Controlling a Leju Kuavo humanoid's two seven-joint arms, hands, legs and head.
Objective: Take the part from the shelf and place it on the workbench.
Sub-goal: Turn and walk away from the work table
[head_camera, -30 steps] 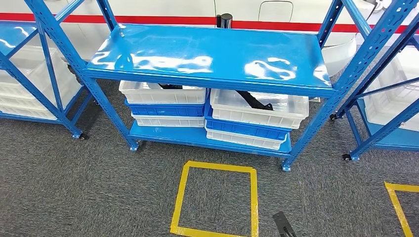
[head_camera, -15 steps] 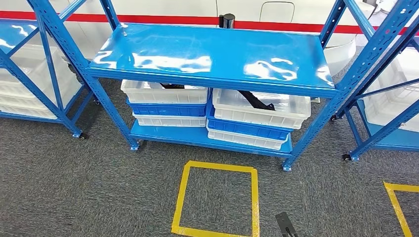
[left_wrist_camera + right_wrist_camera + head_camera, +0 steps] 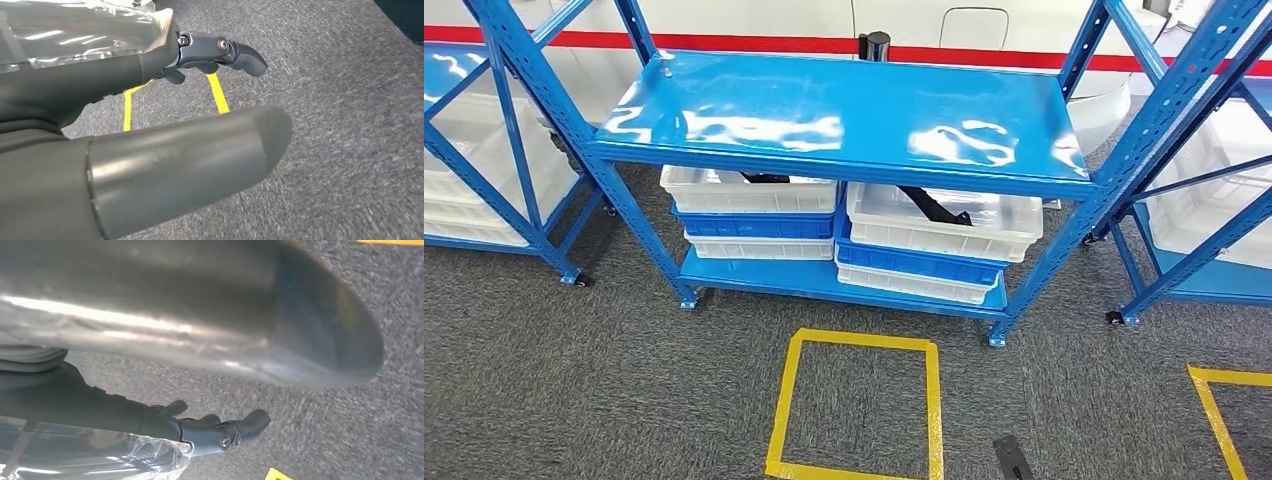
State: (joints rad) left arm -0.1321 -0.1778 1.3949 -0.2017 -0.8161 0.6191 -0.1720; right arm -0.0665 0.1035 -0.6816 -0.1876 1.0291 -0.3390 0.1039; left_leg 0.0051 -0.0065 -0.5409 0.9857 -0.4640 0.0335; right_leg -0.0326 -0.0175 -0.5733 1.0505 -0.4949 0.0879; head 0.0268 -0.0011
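grey, short-pile carpet (image 3: 574, 380) covers the floor, with a white wall and a red stripe (image 3: 754, 43) running behind a blue steel shelf (image 3: 844, 110). its top deck is glossy painted metal catching bright reflections, and its uprights are perforated angle posts on small castors. on the lower deck sit two stacks of plastic bins, white over blue over white. the left stack's top white bin (image 3: 749, 190) holds a dark item that is mostly hidden under the deck. the right stack's top white bin (image 3: 944, 220) holds the part (image 3: 934, 205), a black, long, thin, slightly angled piece lying slantwise across the bin's inside; finer detail is too small to tell. more blue shelving with white bins stands at both edges of the head view.

on the carpet in front of the shelf lies a square outline of yellow tape (image 3: 856, 408), and a corner of another yellow square (image 3: 1219, 415) lies further right.

the left hand (image 3: 165, 100) hangs over the carpet with its thick grey thumb and darker fingers (image 3: 235, 50) apart, holding nothing and touching nothing. the right hand (image 3: 210, 390) is likewise over bare carpet, fingers (image 3: 240, 427) spread from the smooth metallic-grey thumb, nothing in its grasp. both hands have clear plastic film wrapped over the back.
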